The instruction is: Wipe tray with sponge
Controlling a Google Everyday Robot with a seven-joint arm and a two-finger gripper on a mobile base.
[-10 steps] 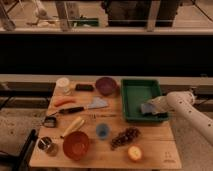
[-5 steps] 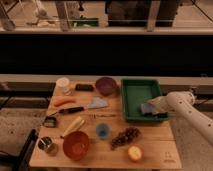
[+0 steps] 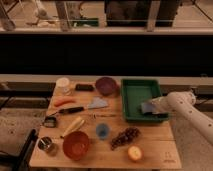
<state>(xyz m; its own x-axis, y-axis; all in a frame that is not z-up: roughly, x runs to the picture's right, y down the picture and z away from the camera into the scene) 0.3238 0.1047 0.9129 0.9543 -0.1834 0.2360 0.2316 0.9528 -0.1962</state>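
Camera view: 1 white arm (image 3: 186, 107) reaches in from the right. Its pincer (image 3: 157, 106) sits low inside the tray (image 3: 133, 96), over the right half of the floor. The sponge (image 3: 147, 107) lies there, right against the pincer's tip. Whether the pincer is open or clamped on it I cannot tell. The tray rests at the right rear of the counter (image 3: 150, 145). The sponge looks light and soft, so it will likely squash. It is best held across its short sides and pressed flat. The tray seems stiff but light and may slide.
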